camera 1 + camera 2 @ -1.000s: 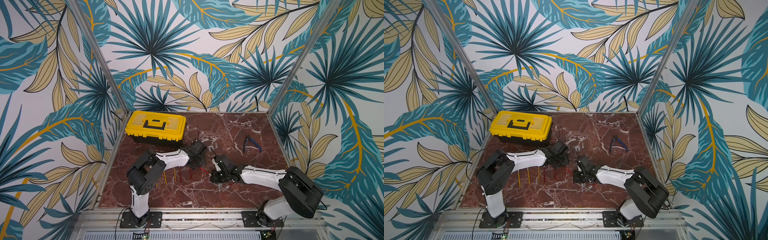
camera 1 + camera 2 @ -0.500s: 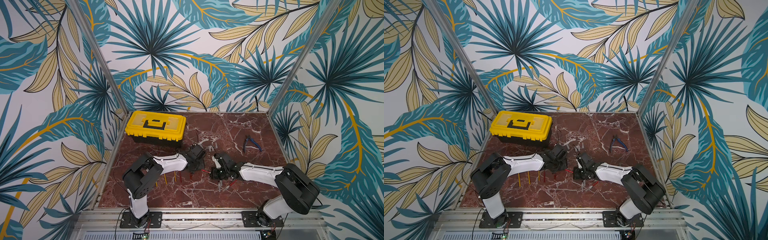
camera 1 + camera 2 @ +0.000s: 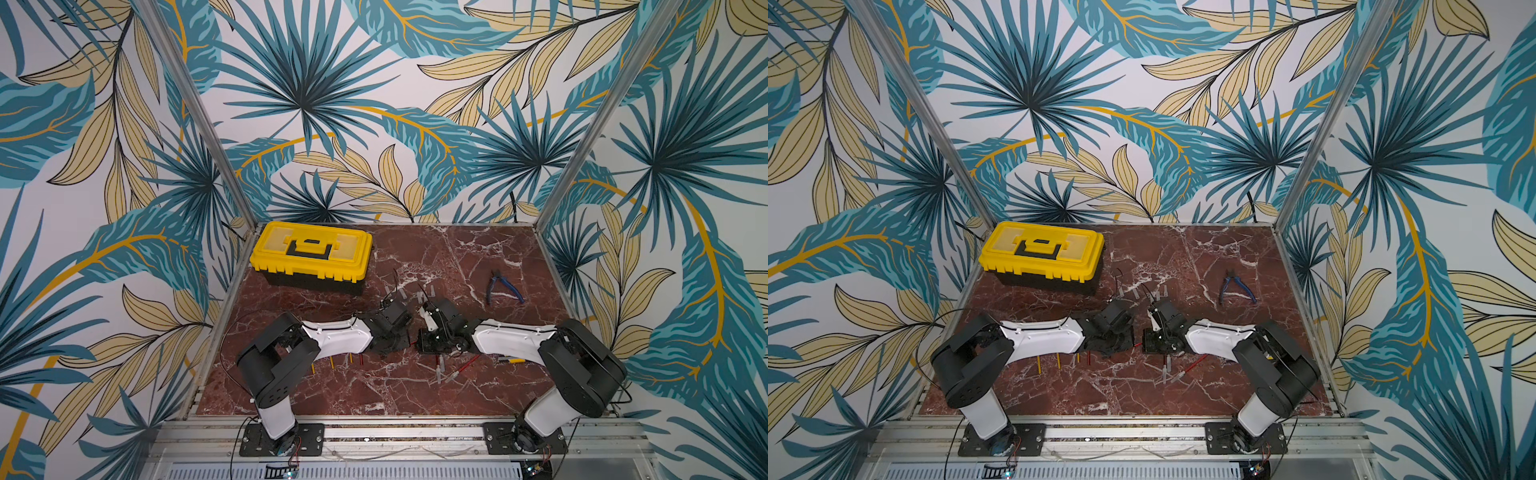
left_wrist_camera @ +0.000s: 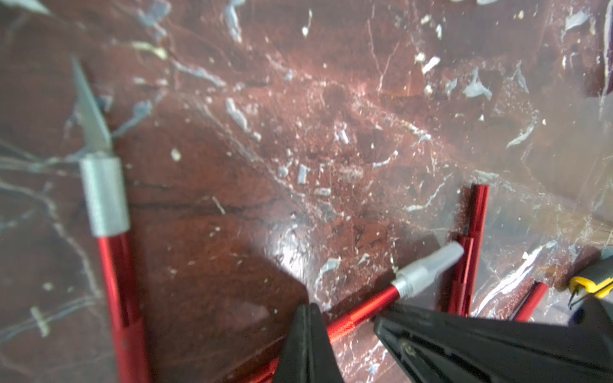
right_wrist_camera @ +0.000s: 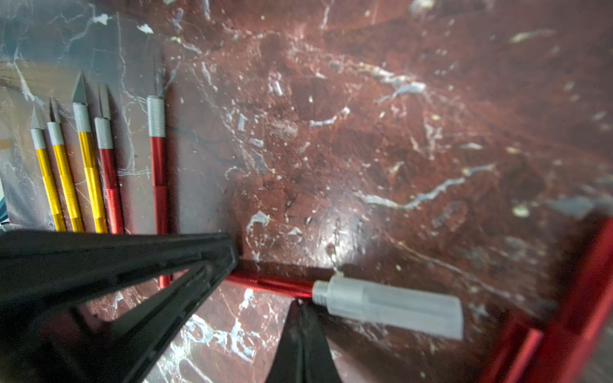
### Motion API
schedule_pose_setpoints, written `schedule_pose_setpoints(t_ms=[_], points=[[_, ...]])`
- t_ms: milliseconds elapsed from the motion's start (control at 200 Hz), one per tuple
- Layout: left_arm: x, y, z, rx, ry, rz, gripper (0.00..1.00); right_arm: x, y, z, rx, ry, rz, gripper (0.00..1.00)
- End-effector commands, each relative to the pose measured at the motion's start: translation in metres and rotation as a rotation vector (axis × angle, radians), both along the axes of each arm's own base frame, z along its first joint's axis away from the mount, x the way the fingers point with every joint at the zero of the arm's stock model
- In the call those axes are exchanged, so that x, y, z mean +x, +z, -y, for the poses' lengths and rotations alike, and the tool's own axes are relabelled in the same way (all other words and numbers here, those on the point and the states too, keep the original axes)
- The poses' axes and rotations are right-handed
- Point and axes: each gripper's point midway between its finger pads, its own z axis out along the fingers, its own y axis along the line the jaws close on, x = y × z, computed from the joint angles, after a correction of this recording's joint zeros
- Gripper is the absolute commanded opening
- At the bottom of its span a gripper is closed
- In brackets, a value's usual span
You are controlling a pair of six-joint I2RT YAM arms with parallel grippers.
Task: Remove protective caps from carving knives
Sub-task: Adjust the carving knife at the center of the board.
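One red carving knife (image 4: 361, 306) lies on the marble between both arms, its protective cap (image 4: 428, 265) on the tip. My left gripper (image 4: 306, 311) is shut, and the handle passes under its tips. In the right wrist view the same knife (image 5: 272, 282) and cap (image 5: 394, 305) run just past my shut right gripper (image 5: 300, 305), whose tips sit at the metal collar. Both top views show the left gripper (image 3: 397, 344) and right gripper (image 3: 428, 343) almost meeting mid-table. Several bare-bladed knives (image 5: 86, 172) lie in a row by the left arm.
A yellow toolbox (image 3: 309, 257) stands at the back left and blue pliers (image 3: 503, 286) lie at the back right. A yellow-and-black utility knife (image 3: 511, 360) sits under the right forearm. Loose caps (image 3: 403, 293) lie behind the grippers. Capped knives (image 3: 440, 370) lie in front.
The left arm's elbow has swung outward and lower, and its gripper has come a little toward the front. The right gripper has shifted slightly back. Both stayed shut.
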Motion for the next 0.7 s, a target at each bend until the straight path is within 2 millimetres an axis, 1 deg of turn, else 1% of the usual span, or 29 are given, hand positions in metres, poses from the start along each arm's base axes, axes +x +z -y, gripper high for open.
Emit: schedule_pose_setpoints(t_ms=[0, 250, 521, 611, 691], points=[[-0.026, -0.022, -0.015, 0.075, -0.012, -0.080, 0.03, -0.015, -0.029, 0.017, -0.086, -0.003, -0.082, 0.00], [-0.027, -0.014, 0.003, 0.056, -0.042, -0.059, 0.03, -0.013, -0.029, 0.014, -0.075, -0.006, -0.082, 0.00], [-0.025, -0.016, -0.004, 0.080, -0.037, -0.052, 0.03, -0.016, -0.029, 0.018, -0.085, -0.005, -0.086, 0.00], [-0.022, -0.011, -0.007, 0.083, -0.030, -0.043, 0.04, -0.019, -0.028, 0.021, -0.083, -0.007, -0.086, 0.00], [-0.017, -0.001, -0.009, 0.080, -0.025, -0.023, 0.06, -0.020, -0.025, 0.026, -0.087, -0.013, -0.075, 0.00]])
